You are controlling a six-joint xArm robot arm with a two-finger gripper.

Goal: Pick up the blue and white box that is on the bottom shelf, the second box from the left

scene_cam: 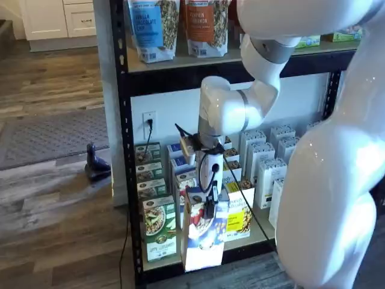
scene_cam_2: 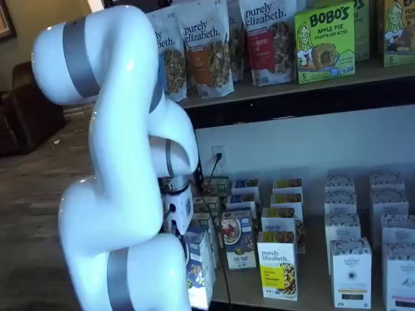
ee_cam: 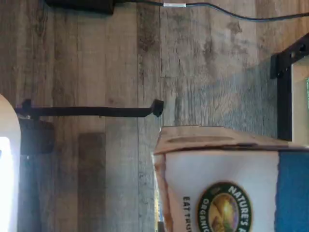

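The blue and white box [scene_cam: 203,238] hangs upright in front of the bottom shelf [scene_cam: 264,227], out past its black front beam. My gripper [scene_cam: 209,208] reaches down from the white wrist and is shut on the box's top edge. In a shelf view the box [scene_cam_2: 198,267] shows at the arm's lower side, and the gripper is mostly hidden behind the arm. In the wrist view the box [ee_cam: 227,188] fills the near corner, white with a round logo and a blue band, with wood floor beyond it.
A green and white carton [scene_cam: 159,229] stands left of the held box and a yellow carton [scene_cam: 239,220] right of it. White cartons [scene_cam: 267,180] fill the shelf's right. Granola bags [scene_cam: 153,27] sit on the higher level. A rack post [ee_cam: 285,96] and a cable [ee_cam: 231,14] show over the floor.
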